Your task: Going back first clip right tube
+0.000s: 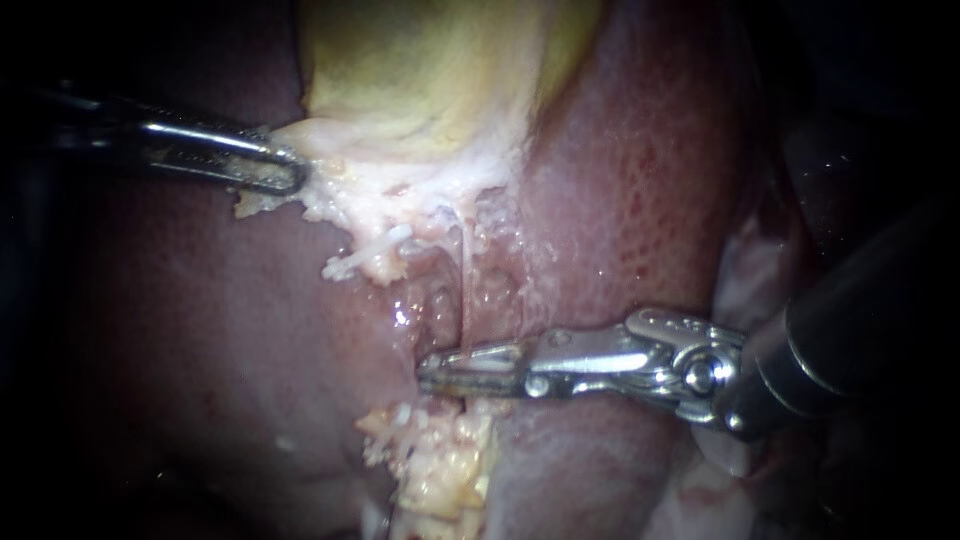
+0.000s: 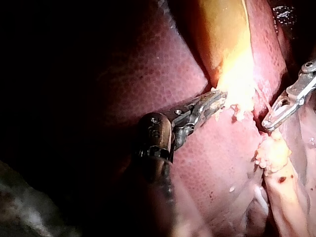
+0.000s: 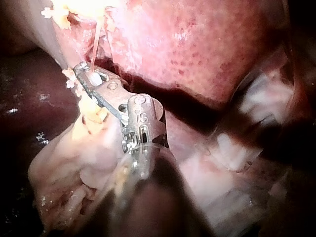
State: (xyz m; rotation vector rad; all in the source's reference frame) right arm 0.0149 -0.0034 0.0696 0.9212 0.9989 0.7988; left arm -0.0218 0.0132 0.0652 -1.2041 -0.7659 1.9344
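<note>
Seemingly clip [image 1: 488,363] sits on tube [image 1: 464,290] betw. slightly parted right instrument [image 1: 432,370] jaws; pull-back yet to start; left instrument [image 1: 293,176] jaws clamp gallbladder [image 1: 420,80] edge.

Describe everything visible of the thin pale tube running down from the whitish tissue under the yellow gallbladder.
The thin pale tube is a fine, translucent, cream-pink strand, straight and seemingly taut. Its upper end leaves the frayed whitish tissue beneath the yellow gallbladder. It runs down along a wet groove in the red liver. Its lower end meets the tip of the silver right instrument and goes out of sight there. A pale clip seemingly sits on it between the jaws.
</note>
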